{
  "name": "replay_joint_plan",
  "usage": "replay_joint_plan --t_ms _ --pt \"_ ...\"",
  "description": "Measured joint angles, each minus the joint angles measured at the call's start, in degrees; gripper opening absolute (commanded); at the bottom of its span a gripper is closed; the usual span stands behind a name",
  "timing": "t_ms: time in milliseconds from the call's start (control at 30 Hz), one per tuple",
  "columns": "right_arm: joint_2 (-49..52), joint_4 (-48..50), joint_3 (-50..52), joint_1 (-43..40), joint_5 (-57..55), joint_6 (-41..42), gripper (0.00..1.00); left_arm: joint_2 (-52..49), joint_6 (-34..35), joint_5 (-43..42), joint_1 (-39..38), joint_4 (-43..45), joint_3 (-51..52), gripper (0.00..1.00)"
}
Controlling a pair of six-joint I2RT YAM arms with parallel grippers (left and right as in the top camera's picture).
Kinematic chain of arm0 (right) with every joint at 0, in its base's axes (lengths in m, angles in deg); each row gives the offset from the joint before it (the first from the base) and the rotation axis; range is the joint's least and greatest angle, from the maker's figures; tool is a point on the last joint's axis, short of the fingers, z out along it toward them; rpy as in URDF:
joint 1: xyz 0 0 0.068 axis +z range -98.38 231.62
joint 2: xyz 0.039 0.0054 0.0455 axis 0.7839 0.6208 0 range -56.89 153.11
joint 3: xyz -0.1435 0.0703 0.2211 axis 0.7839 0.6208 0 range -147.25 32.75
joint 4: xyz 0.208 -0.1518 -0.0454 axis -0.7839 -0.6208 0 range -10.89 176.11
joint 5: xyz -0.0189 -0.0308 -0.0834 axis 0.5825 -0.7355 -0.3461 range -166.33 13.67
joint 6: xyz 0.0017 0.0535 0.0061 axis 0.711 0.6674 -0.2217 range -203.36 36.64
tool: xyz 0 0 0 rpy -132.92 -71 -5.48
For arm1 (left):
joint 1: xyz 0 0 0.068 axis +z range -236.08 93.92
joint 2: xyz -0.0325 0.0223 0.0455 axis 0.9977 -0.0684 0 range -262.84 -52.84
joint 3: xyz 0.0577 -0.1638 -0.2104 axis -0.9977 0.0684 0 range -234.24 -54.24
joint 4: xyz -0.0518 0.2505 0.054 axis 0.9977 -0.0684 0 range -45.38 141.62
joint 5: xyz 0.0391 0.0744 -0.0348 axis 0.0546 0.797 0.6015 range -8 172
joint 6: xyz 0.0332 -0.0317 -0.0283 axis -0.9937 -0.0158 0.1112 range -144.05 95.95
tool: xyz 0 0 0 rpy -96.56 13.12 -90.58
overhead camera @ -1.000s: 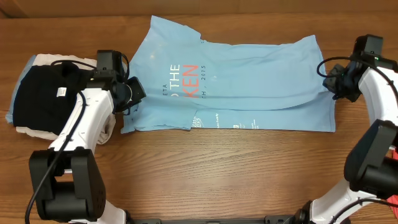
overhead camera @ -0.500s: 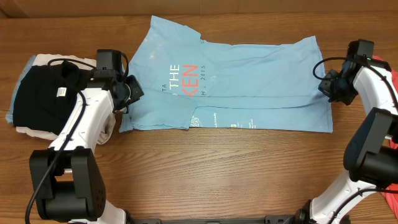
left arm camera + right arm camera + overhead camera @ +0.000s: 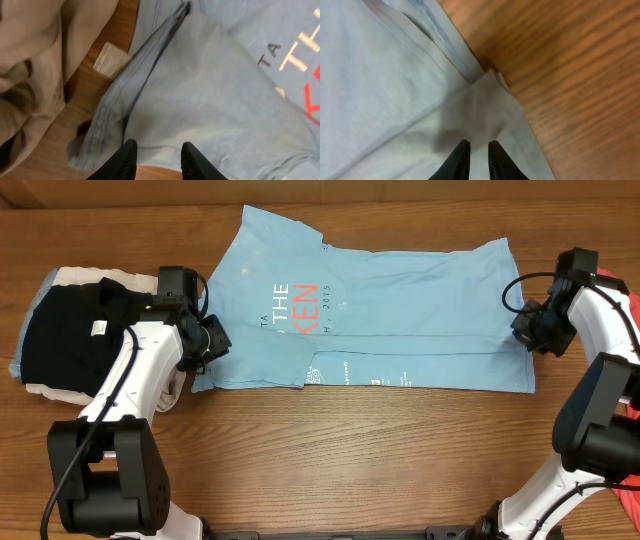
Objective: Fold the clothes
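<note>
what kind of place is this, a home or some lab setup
Most likely a robotics lab bench, not a home: white robot arms fixed at a wooden table, a blue T-shirt laid out, folded garments piled beside it.

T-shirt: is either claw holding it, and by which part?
Left claw stands open over an edge of the T-shirt, holding nothing. Right claw is barely parted at bunched fabric on the opposite edge; a hold cannot be told.
</note>
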Motion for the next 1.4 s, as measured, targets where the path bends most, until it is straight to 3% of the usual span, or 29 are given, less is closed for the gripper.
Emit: replay_joint_plan --t_ms 100,400,567,700,767,833,900,933,967,1167,1400 --pt "0.0 -3.2 0.0 0.0 -2.5 0.0 0.35 0.0 0.0 0.0 0.0 -2.3 0.0 0.33" --pt "0.0 -11.6 0.0 0.0 -7.1 4.3 0.54 0.0 0.0 -0.1 0.0 -4.2 0.0 0.36" --pt "0.0 -8.0 3.9 -0.7 -7.4 5.0 0.56 0.0 0.0 -0.4 0.0 -3.5 1.1 0.39" --pt "0.2 -1.7 9.1 -1.4 -3.7 2.5 0.60 0.0 0.0 -0.5 -0.4 -1.6 4.1 0.47" --pt "0.0 0.2 9.6 -1.5 -1.3 0.4 0.57 0.0 0.0 -0.6 -0.9 -0.4 5.4 0.47" --pt "-0.2 1.3 10.1 -1.6 0.6 -1.3 0.48 -0.1 0.0 -0.7 -1.0 0.4 6.4 0.48" --pt "-0.2 1.7 10.2 -1.6 1.8 -1.6 0.34 -0.1 0.0 -0.7 -1.1 0.9 7.4 0.49" --pt "-0.2 1.9 10.3 -1.6 2.6 -1.8 0.16 -0.1 0.0 -0.7 -1.2 1.3 7.8 0.50" --pt "-0.2 1.8 10.3 -1.6 3.1 -2.3 0.05 -0.1 0.0 -0.7 -1.2 1.9 8.7 0.50" --pt "-0.2 -0.6 10.4 -1.4 3.6 -2.2 0.04 -0.1 0.0 -0.7 -1.2 3.9 13.6 0.48" --pt "-0.2 -7.3 11.0 -1.3 -4.5 2.7 0.04 0.3 0.0 -0.7 -1.2 3.5 15.6 0.48"
